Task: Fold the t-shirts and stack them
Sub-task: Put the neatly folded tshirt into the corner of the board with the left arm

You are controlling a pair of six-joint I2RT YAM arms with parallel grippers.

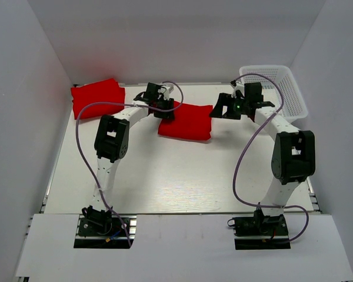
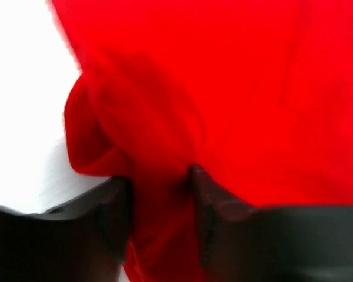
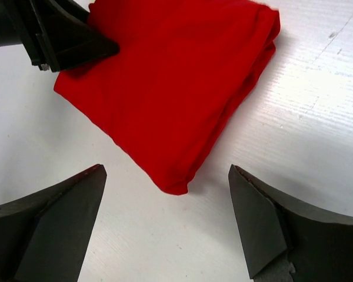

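From above, one folded bright red cloth t-shirt (image 1: 185, 121) lies left of the white plastic mesh basket (image 1: 277, 88), a second folded red t-shirt (image 1: 97, 98) farther left, not yet stacked; left wrist: left pincer (image 2: 159, 176) clenched on the first shirt's edge; right wrist: right pincer (image 3: 166, 170) released above it.
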